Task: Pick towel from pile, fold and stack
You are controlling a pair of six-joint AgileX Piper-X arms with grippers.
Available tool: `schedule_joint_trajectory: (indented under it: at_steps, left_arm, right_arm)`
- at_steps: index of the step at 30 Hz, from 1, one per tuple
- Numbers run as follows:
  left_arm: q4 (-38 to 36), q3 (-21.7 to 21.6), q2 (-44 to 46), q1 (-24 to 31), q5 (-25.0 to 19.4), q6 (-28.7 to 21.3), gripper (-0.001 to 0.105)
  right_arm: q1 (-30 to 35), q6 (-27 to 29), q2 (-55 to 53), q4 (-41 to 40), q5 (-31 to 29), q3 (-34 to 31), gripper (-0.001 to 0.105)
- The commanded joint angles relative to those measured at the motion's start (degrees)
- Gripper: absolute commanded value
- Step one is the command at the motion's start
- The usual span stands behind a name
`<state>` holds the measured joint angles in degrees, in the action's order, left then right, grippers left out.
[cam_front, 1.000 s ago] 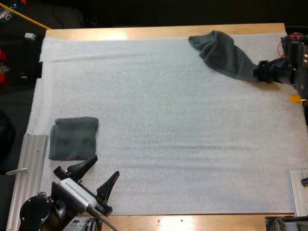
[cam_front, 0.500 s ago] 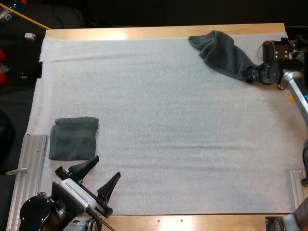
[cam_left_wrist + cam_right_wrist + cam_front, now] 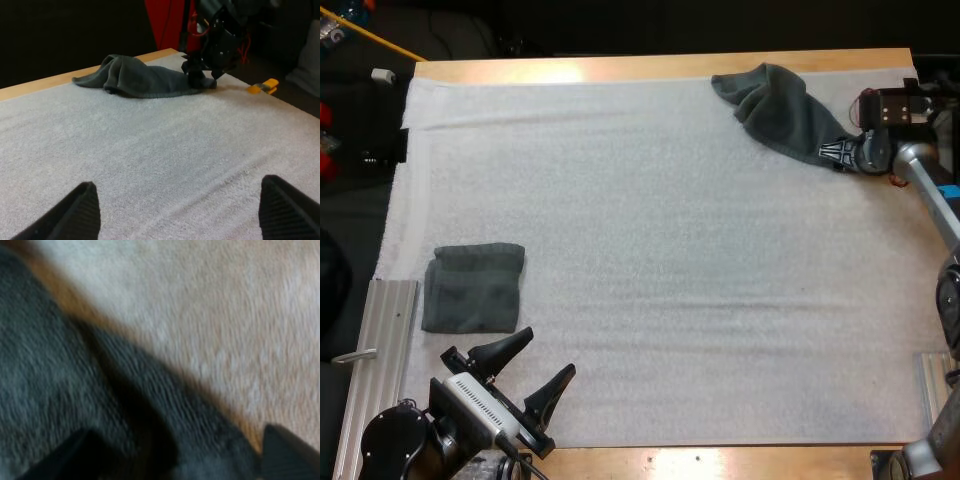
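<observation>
A crumpled dark grey-green towel lies at the mat's far right corner. My right gripper is down at its near-right end. In the right wrist view the towel's edge lies between the black fingertips, which stand wide apart: the right gripper is open. A folded towel rests near the mat's left edge. My left gripper hovers open just in front of it, with nothing between its fingers. From the left wrist view, the crumpled towel sits far ahead with the right gripper at its end.
A metal rail runs along the table's left edge beside the folded towel. Another rail sits at the near right. The white mat is bare across its wide middle.
My right gripper has swung left from the table's right edge and come down onto the crumpled towel's near-right end. The left gripper has shifted slightly toward the near edge, still open.
</observation>
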<state>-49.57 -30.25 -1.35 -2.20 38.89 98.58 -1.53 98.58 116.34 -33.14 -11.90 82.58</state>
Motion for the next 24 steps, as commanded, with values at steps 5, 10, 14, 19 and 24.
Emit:
schedule_joint_trajectory:
  at_steps: [5,10,14,19,24]
  left_arm:
    - [0.2,-0.3,-0.1,-0.3,0.8,0.5,0.065]
    - [0.2,-0.3,-0.1,-0.3,0.8,0.5,0.065]
    - [0.2,-0.3,-0.1,-0.3,0.2,0.5,0.065]
    - [0.2,-0.3,-0.1,-0.3,0.2,0.5,0.065]
    - [0.2,-0.3,-0.1,-0.3,-0.5,0.5,0.065]
  right_arm:
    - [0.8,-0.7,-0.4,-2.0,2.8,0.6,0.023]
    - [0.8,-0.7,-0.4,-3.3,8.0,0.6,0.001]
    - [0.5,-0.9,-2.0,-4.7,9.5,0.6,0.000]
    - [-0.1,-0.1,-7.1,-7.1,9.8,0.6,0.000]
    - [-0.9,0.6,-14.3,-9.9,11.3,0.6,0.000]
